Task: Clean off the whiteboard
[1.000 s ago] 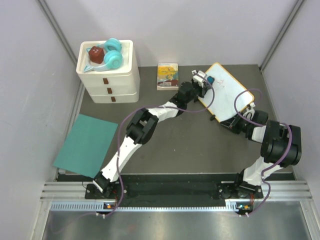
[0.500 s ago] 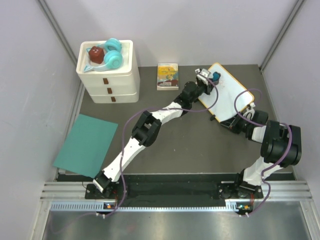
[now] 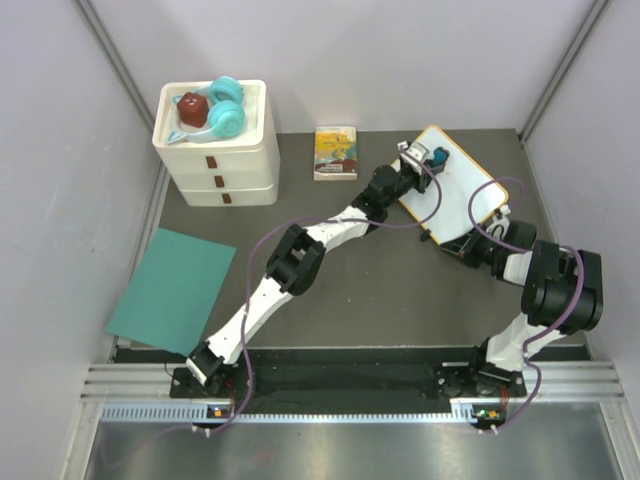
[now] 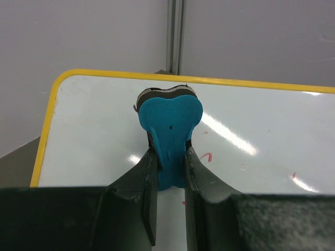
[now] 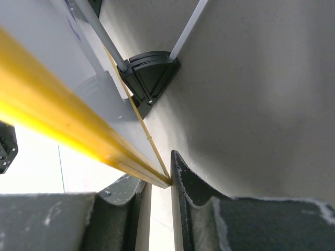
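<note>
Grey tabletop (image 3: 380, 290) spreads under both arms. Nearest the bases, the right gripper (image 3: 468, 243) has its fingers closed on the near edge of the whiteboard (image 3: 458, 190). The right wrist view shows the yellow frame (image 5: 52, 120) wedged between the jaws, with a black foot (image 5: 149, 73) just beyond them.

Farther out, at the board's far left corner, the left gripper (image 4: 168, 167) is clamped on a blue eraser (image 4: 171, 123), whose pad seems to rest on the white face. Small red marks (image 4: 207, 156) lie just right of that pincer's fingers, and another sits farther right.

The wipe would likely go best as slow, overlapping strokes to the pincer's right. Pressure should stay flat and light so the propped board does not twist in the right gripper's hold. The eraser rides high in the fingers and could pivot if pushed hard.

Well to the left of the left pincer and nearer the bases lies a teal sheet (image 3: 172, 290). A picture book (image 3: 335, 152) sits near the pincer's left. Beyond it stands a white drawer unit (image 3: 218, 160) topped with teal headphones (image 3: 222, 110). Pale walls (image 3: 350, 60) close the space behind.
</note>
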Controlling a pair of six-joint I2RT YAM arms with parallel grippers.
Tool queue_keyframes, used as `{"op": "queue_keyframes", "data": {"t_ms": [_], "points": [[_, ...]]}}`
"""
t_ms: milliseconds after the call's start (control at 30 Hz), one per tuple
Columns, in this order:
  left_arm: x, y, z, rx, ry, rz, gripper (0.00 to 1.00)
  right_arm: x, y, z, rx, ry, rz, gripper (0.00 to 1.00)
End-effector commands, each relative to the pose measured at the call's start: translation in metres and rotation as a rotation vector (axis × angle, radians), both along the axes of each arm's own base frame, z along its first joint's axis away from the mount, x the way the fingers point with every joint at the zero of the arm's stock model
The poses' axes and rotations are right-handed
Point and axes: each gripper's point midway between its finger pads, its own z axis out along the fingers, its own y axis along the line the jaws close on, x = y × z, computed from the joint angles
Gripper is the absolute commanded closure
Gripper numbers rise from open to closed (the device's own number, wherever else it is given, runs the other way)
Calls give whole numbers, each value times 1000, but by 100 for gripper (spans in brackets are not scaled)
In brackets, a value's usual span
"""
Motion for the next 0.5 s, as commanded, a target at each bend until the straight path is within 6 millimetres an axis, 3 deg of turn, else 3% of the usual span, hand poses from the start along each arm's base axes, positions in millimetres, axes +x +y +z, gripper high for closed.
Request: {"op": "queue_keyframes", "data": {"t_ms": [0, 67, 100, 133, 300, 400, 467], "points": [[-9, 1, -4, 135, 16, -66, 100, -22, 16, -16, 30, 101, 42, 100], [-15, 3, -14, 177, 41, -83, 100, -22, 16, -16, 28, 99, 44, 100], [-16, 6, -6, 179, 45, -77, 100, -22, 16, -16, 30, 101, 42, 100], [-19, 11, -27, 233, 70, -77, 100, -22, 16, -15, 29, 99, 42, 100], [-41, 21, -52, 361, 155, -148, 100, -23, 16, -15, 29, 100, 43, 100], [-50, 26, -57, 363, 139, -161, 100, -23, 16, -16, 28, 100, 42, 100], [-44, 26, -41, 308, 79, -125, 100, -23, 16, -15, 28, 98, 41, 100]]}}
